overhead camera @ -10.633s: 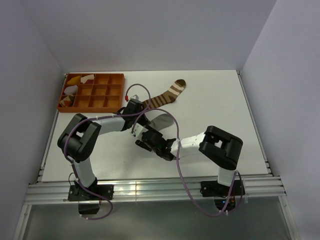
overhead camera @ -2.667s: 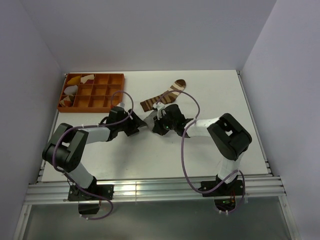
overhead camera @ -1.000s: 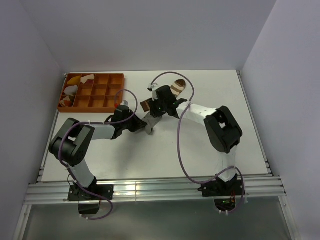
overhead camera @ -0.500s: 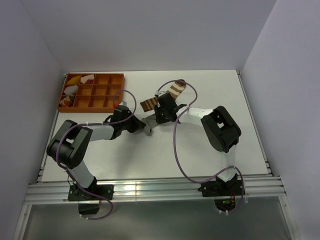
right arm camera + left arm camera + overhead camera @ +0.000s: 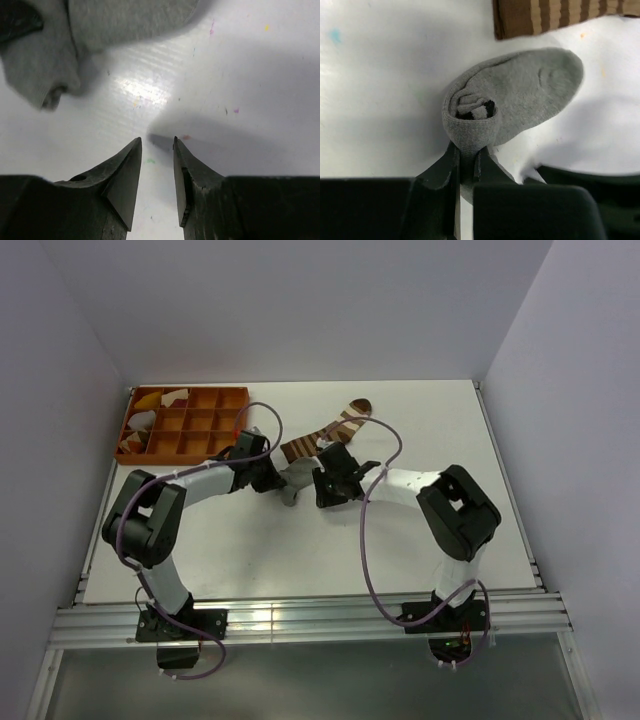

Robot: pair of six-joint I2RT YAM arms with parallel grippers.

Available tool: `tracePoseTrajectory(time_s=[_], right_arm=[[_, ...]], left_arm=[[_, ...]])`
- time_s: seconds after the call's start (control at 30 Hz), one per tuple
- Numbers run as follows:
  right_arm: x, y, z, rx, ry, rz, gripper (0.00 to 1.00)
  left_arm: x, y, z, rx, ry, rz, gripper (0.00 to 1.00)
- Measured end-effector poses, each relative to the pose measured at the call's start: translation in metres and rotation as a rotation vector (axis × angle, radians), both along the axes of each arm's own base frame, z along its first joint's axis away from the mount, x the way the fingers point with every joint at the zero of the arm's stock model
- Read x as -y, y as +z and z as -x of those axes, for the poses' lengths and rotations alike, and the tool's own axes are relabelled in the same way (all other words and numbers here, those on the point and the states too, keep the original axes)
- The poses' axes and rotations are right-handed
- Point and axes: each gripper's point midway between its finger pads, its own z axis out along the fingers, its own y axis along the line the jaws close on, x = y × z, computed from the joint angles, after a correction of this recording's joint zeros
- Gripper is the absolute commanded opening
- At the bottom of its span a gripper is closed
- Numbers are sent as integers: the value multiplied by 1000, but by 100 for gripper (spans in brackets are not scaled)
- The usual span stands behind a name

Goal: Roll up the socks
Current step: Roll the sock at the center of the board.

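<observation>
The grey sock (image 5: 530, 95) lies on the white table, its cuff end rolled into a coil with the dark-striped cuff inside. My left gripper (image 5: 466, 150) is shut on that rolled end; from above it (image 5: 272, 480) sits just left of the grey sock (image 5: 293, 483). The brown sock with white stripes (image 5: 325, 432) lies flat behind it, running diagonally to the far right, and its cuff (image 5: 560, 15) shows in the left wrist view. My right gripper (image 5: 157, 142) is open and holds nothing, low over bare table just right of the grey sock (image 5: 100, 30).
An orange compartment tray (image 5: 183, 389) with yellow and white cloth pieces (image 5: 150, 405) stands at the far left corner. Both arms' purple cables loop above the table's middle. The two grippers are close together beside the grey sock.
My right gripper has shifted slightly right to the table beside the grey sock. My left gripper has shifted slightly left, still gripping the roll.
</observation>
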Motion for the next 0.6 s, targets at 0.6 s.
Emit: tracePoseTrajectory(time_s=[0.6], right_arm=[[7, 69, -71, 184, -143, -232, 57]], left_arm=[[-2, 1, -15, -15, -131, -183, 0]])
